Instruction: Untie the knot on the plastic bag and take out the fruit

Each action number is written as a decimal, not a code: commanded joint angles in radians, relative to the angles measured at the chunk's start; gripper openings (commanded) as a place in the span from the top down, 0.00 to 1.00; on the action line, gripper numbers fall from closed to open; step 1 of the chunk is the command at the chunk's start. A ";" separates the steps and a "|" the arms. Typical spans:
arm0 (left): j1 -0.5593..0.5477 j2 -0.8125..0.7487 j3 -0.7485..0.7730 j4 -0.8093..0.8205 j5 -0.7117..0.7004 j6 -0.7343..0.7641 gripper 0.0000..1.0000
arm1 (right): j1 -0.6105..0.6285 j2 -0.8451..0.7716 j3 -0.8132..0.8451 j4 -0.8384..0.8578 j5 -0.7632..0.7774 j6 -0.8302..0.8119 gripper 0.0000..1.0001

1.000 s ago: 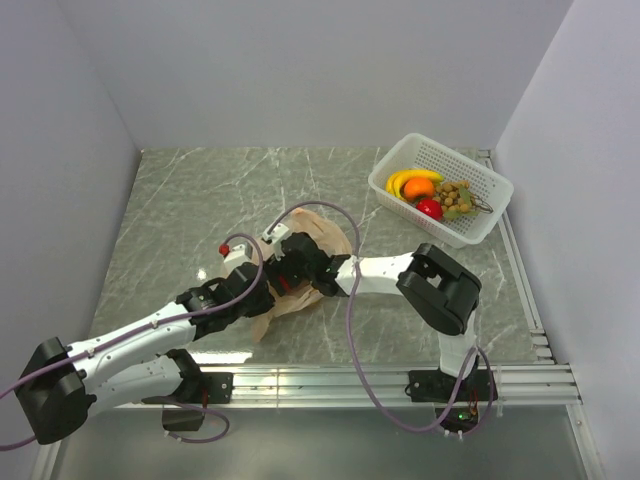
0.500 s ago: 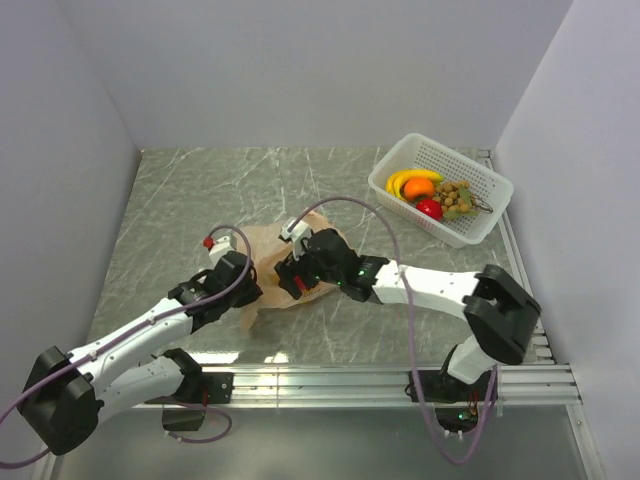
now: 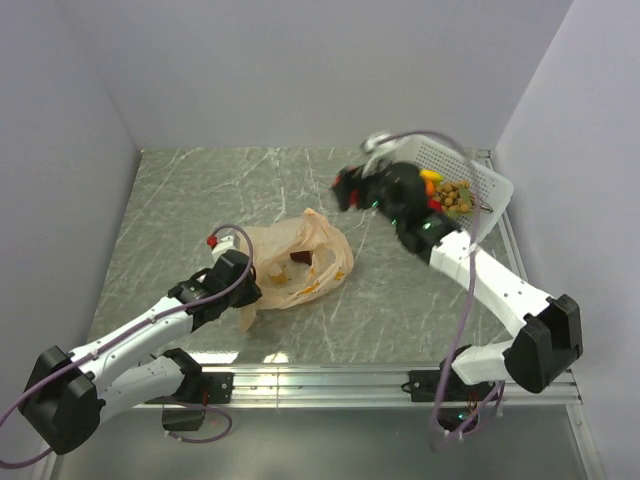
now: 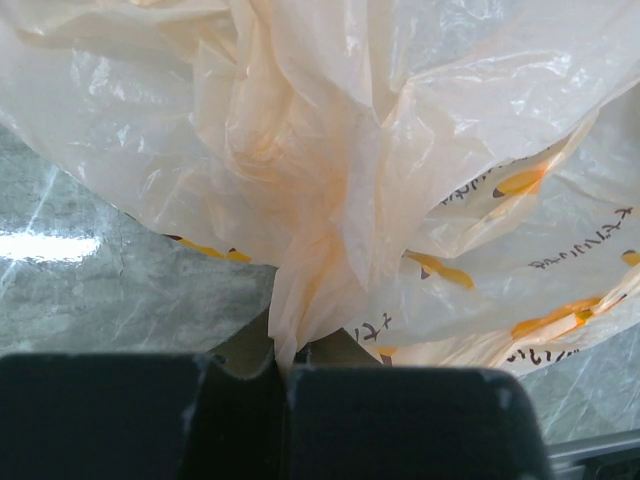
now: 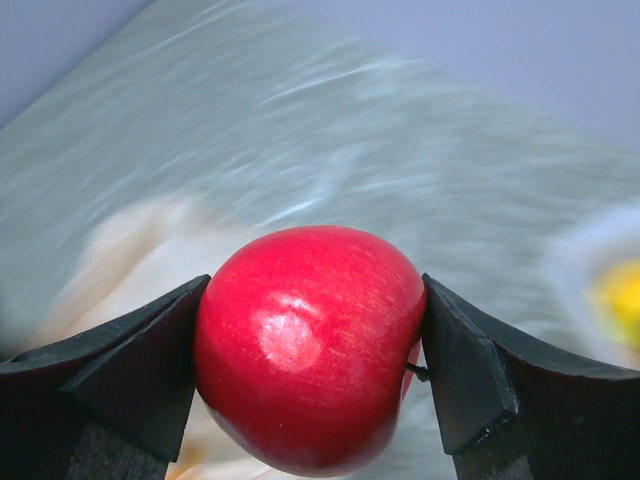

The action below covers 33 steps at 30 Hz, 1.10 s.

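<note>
The bag (image 3: 325,240) is open. R pincer (image 5: 310,350) squeezes a red apple (image 5: 300,330) near basket (image 3: 455,160), upper right; L pincer (image 4: 280,375) pinches bag. Dark fruit (image 3: 300,258) waits inside.

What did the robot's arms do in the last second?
The right gripper came out of the bag with a red apple clamped in it, then swung up and to the right toward the basket. The left gripper stayed shut on the bag's edge. The bag stayed on the table, and the basket did not move.
</note>
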 commanded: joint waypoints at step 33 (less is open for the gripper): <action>0.006 -0.052 0.045 0.051 0.115 0.083 0.99 | -0.549 0.287 0.254 -0.121 0.192 0.202 0.04</action>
